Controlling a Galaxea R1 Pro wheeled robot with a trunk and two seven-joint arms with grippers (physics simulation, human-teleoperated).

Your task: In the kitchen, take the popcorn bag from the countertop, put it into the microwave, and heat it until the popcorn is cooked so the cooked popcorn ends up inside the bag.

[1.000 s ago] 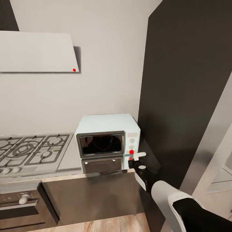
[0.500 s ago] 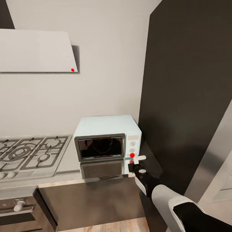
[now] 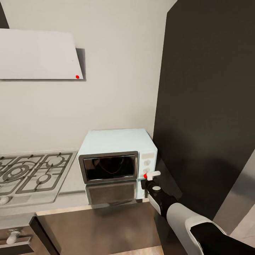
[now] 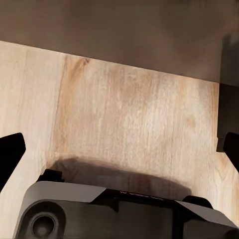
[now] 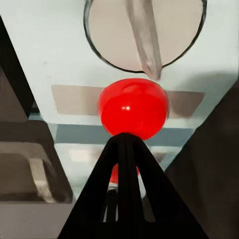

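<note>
From the head view, the whole picture has slid a little since a second ago, so the camera moved; the microwave (image 3: 117,161) sits on the grey surface (image 3: 76,198), door facing the robot, long axis running left-right. The right end effector (image 3: 147,180) has crept up to the red button (image 3: 145,176).

The left end effector (image 4: 119,149) hangs spread apart over wood floor (image 4: 129,114).

In the right wrist view, fingers pinched together touch the button below a knob (image 5: 144,32); heating looks imminent.

Closed right hand (image 5: 125,142) touches the microwave's (image 5: 45,55) red button (image 5: 132,108).
</note>
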